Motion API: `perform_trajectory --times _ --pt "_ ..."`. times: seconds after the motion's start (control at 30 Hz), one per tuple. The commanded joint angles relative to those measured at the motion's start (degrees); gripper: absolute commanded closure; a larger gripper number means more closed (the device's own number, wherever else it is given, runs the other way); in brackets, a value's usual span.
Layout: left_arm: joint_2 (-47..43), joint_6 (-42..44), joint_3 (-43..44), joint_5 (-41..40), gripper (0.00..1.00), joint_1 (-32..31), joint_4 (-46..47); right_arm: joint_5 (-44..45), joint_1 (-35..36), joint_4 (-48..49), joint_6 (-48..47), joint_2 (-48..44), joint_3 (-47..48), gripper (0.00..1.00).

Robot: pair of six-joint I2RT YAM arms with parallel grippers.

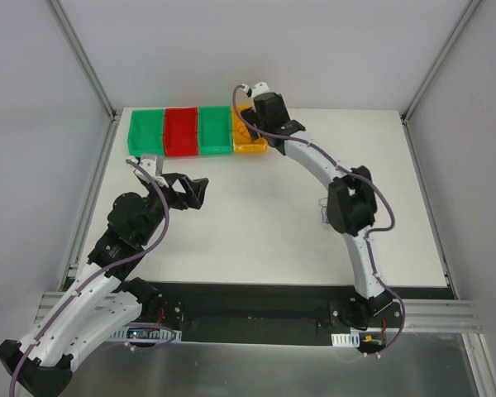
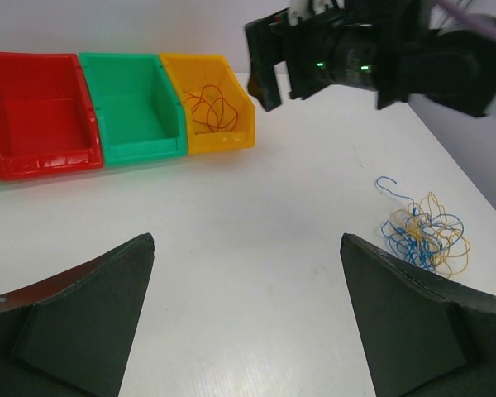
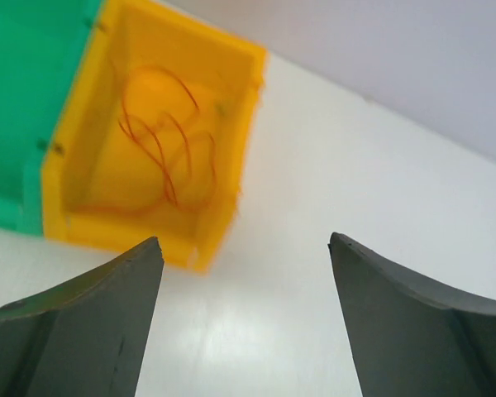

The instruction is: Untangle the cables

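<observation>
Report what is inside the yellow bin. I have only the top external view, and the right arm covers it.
Observer: The yellow bin holds a loose curl of orange cables.
Operator: Check the right gripper for a strand.
Observer: It is open, with nothing between its jaws.
Operator: Describe the tangle on the table.
Observer: It mixes blue and yellow cables in small loops.

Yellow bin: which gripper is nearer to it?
Right. The right gripper hovers just beside the yellow bin; the left gripper hangs farther off, over bare table.
</observation>
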Motion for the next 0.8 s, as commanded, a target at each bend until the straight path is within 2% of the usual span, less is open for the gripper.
perform_trajectory --times 0.0,0.03,0.1,0.17,0.3,0.37,0.47,0.6,0.77 --pt "1.64 1.58 2.78 3.30 0.05 0.66 0.91 9.25 -0.14 -9.62 14.48 -20.19 -20.12 0.14" --pt "2.26 1.49 3.04 4.79 0.04 0.66 0.73 9.69 -0.57 -9.10 17.81 -25.28 -27.95 0.07" --pt "3.40 1.49 3.40 6.99 0.04 0.66 0.82 9.70 -2.76 -8.57 22.75 -33.29 -39.74 0.01" --pt "5.59 1.84 4.01 9.88 0.03 0.66 0.82 8.56 -6.54 -9.88 26.97 -39.63 -48.20 0.00" --pt "11.21 2.89 7.08 17.52 0.02 0.75 -1.64 5.58 -18.74 -14.19 34.62 -48.87 -60.43 0.00" --pt "14.29 3.51 8.49 22.44 0.02 0.75 -2.43 2.07 -23.85 -13.15 34.81 -50.81 -65.27 0.00" --pt "19.03 3.16 10.16 29.74 0.02 0.66 -3.05 -4.77 -27.82 -11.56 33.15 -50.47 -69.32 0.01" --pt "24.40 2.89 11.74 37.22 0.07 0.40 -3.14 -21.81 -25.29 -7.69 32.79 -49.94 -72.49 0.19" --pt "30.20 3.51 14.29 41.45 0.16 -0.65 -7.61 -29.39 -13.52 -1.03 39.36 -60.37 -82.67 0.21"
